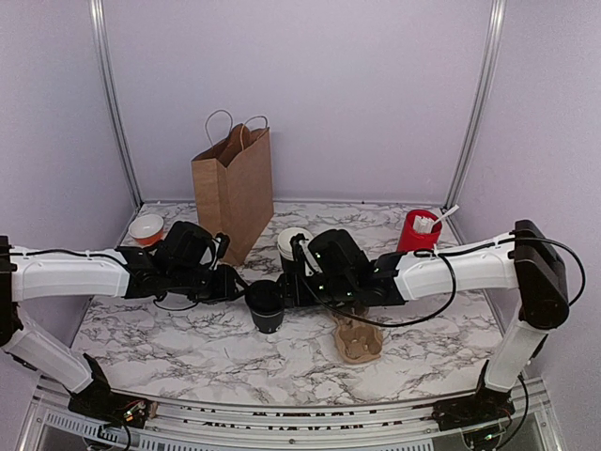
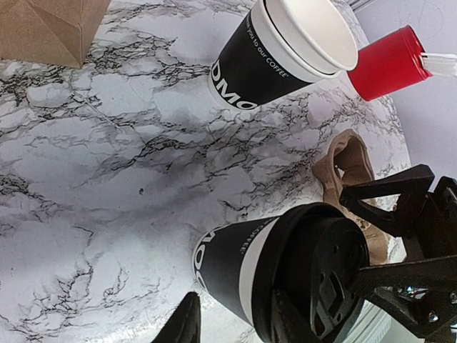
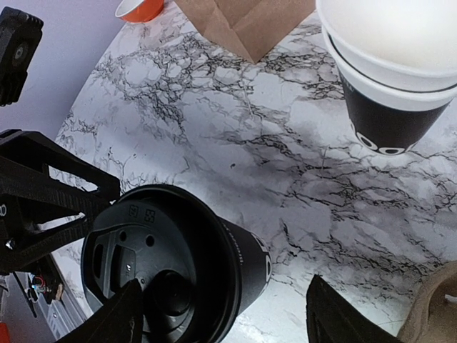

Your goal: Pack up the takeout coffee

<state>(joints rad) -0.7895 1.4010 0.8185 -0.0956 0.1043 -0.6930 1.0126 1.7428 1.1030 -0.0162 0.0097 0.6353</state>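
Standing upright on the marble table [image 1: 188, 338], the takeout coffee [image 1: 266, 305] sits between the two arms, near the table's middle and in front of the paper bag [image 1: 233, 188]. Its black lid [image 3: 153, 268] is on and looks seated all round the rim, so I judge the capping step done. Packing proper is not yet done: the cup is neither in the cardboard cup carrier [image 1: 359, 338], which lies flat just beside it on the right arm's side, nor in the bag, which stands upright at the back with its handles up. The left gripper [image 2: 235, 329] is raised beside the cup, with its fingers [image 2: 186, 325] closer together than the cup is wide. A sliver of table shows between one finger and the cup wall, while the other finger overlaps the lid in the left wrist view, but they do not pinch the cup. The right gripper [image 3: 225, 321] hangs over the lid with its fingers spread wide, one of them well clear of the cup, and holds nothing. The lidless cup stack [image 1: 293, 246], the red cup [image 1: 418, 232] and the orange bowl [image 1: 146, 227] stand apart, not involved. Remaining, by my estimate: secure the cup, lift it, set it in the carrier or bag, release.
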